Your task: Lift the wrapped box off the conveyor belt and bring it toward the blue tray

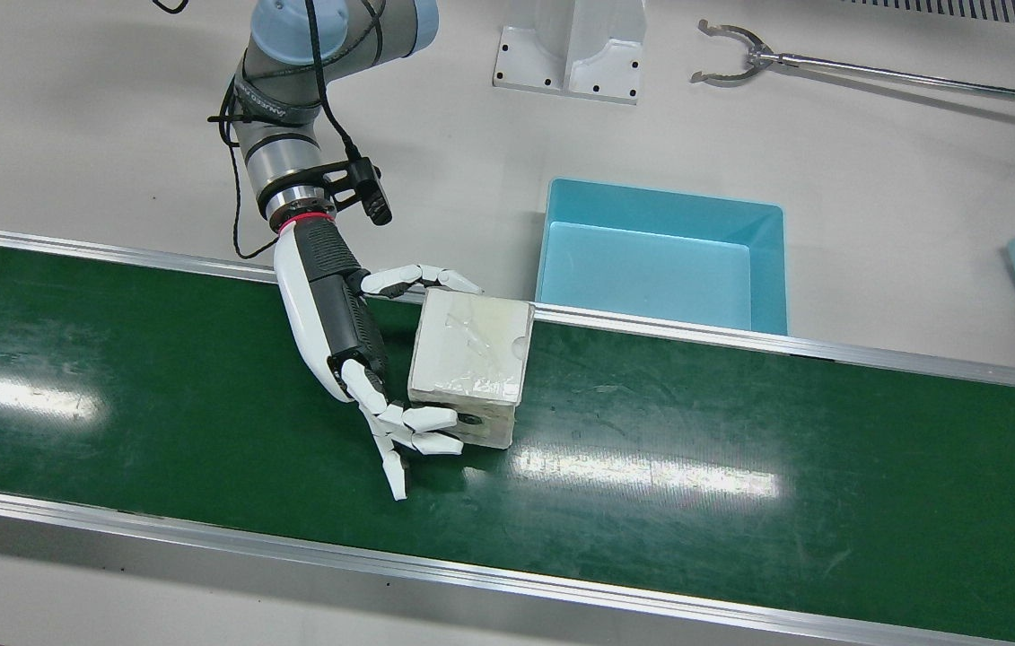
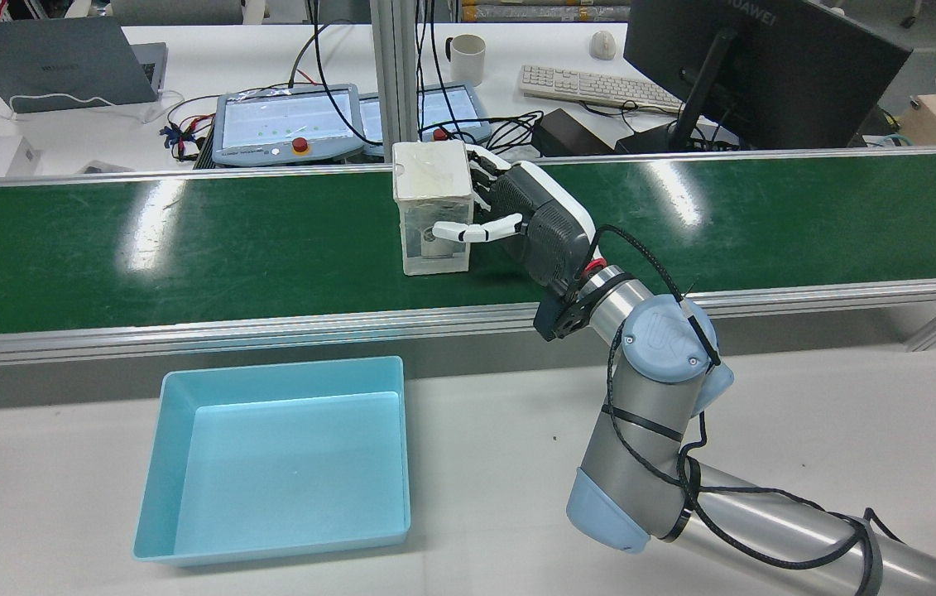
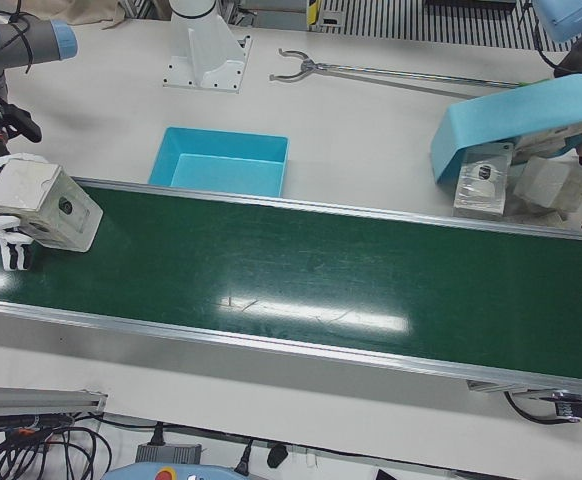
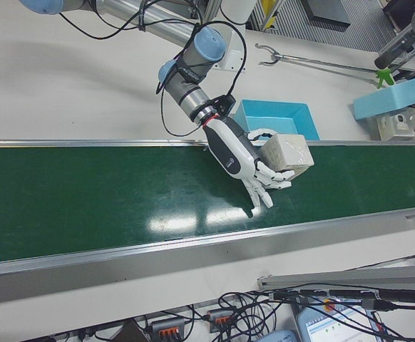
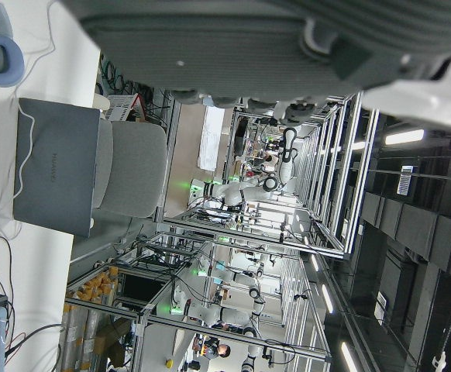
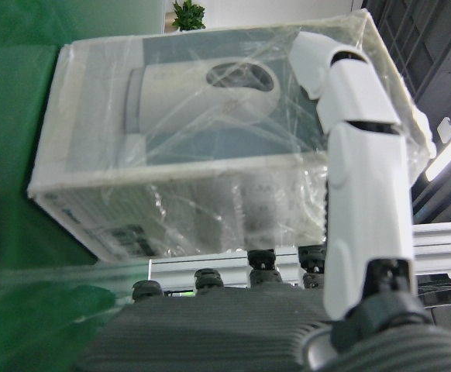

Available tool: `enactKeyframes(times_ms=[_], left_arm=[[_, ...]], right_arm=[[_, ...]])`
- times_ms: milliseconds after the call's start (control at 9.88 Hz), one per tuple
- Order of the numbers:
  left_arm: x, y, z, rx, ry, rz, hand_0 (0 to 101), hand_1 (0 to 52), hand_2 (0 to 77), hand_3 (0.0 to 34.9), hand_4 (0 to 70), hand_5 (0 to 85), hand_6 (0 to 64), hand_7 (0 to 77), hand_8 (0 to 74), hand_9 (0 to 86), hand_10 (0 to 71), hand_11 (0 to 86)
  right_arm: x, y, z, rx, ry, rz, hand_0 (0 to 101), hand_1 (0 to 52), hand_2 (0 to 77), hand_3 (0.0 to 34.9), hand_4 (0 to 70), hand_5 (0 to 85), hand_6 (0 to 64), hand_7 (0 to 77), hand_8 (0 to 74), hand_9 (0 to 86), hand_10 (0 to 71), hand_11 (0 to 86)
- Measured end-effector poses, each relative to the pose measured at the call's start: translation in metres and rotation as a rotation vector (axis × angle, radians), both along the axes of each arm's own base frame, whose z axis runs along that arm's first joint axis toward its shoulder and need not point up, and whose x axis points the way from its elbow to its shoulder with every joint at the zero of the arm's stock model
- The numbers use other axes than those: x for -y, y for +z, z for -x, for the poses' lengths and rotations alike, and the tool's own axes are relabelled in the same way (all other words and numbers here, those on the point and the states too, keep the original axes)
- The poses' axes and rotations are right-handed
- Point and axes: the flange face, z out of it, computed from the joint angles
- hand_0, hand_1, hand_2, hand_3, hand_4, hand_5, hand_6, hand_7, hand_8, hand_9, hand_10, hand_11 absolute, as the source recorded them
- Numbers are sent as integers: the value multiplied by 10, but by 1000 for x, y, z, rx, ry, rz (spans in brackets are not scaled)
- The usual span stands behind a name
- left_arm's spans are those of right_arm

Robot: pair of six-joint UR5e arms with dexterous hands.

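One right hand gripping wrapped box, seemingly still on conveyor belt

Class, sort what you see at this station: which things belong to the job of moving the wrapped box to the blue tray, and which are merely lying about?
Belongs to the job:
right hand
wrapped box
conveyor belt
blue tray

Lying about:
grabber tool
tipped blue bin
two more wrapped boxes
mug
keyboard
laptop
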Motion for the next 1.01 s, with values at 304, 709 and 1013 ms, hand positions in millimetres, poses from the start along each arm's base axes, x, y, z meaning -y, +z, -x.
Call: enactKeyframes(times_ms=[304, 709, 1013], left_arm=[[0, 0, 0, 0, 0, 0, 0, 0, 5, 0, 0, 11, 0, 5, 5, 0, 5, 0], [0, 0, 0, 0, 0, 0, 0, 0, 11, 0, 0, 11, 0, 5, 5, 0, 5, 0], [0, 0, 0, 0, 0, 0, 0, 0, 11, 0, 0, 11, 0, 5, 5, 0, 5, 0]], right_arm=[[2, -9, 2, 13, 23, 0, 523, 240, 289, 201, 131, 300, 38, 251, 0, 49, 0, 11], [-7, -18, -14, -9, 58, 35, 577, 175, 338, 176, 267, 442, 191, 420, 229, 273, 120, 65], [-27, -49, -40, 13, 71, 27, 575, 175, 338, 109, 327, 502, 251, 485, 360, 376, 267, 256]])
